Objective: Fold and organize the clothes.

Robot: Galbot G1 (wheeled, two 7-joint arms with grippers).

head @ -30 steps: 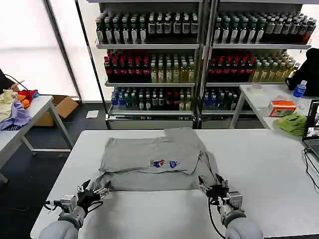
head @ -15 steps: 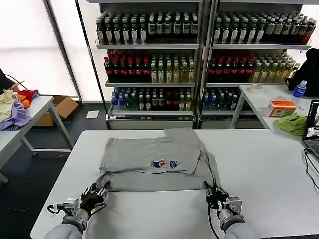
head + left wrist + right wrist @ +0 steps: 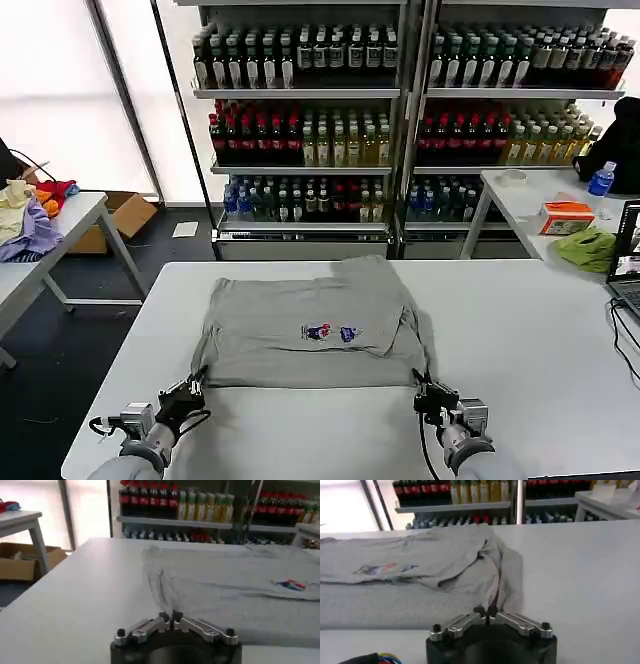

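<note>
The light-grey T-shirt (image 3: 300, 320) lies spread on the white table (image 3: 530, 340), its far part folded over so the small coloured print (image 3: 330, 331) faces up. My left gripper (image 3: 192, 388) is shut on the shirt's near-left hem corner, and my right gripper (image 3: 421, 392) is shut on the near-right corner. In the left wrist view, a ridge of the T-shirt (image 3: 225, 585) runs straight into the closed left gripper (image 3: 170, 616). In the right wrist view, a fold of the T-shirt (image 3: 420, 560) ends in the closed right gripper (image 3: 486, 615).
Shelves of drink bottles (image 3: 400, 130) stand behind the table. A side table at the right holds a green cloth (image 3: 588, 247) and an orange box; a laptop (image 3: 628, 260) sits at the right edge. A left table carries coloured garments (image 3: 30, 225).
Both grippers have drawn back toward the table's near edge, pulling the shirt's near hem with them. The near half of the shirt now lies flatter and straighter.
</note>
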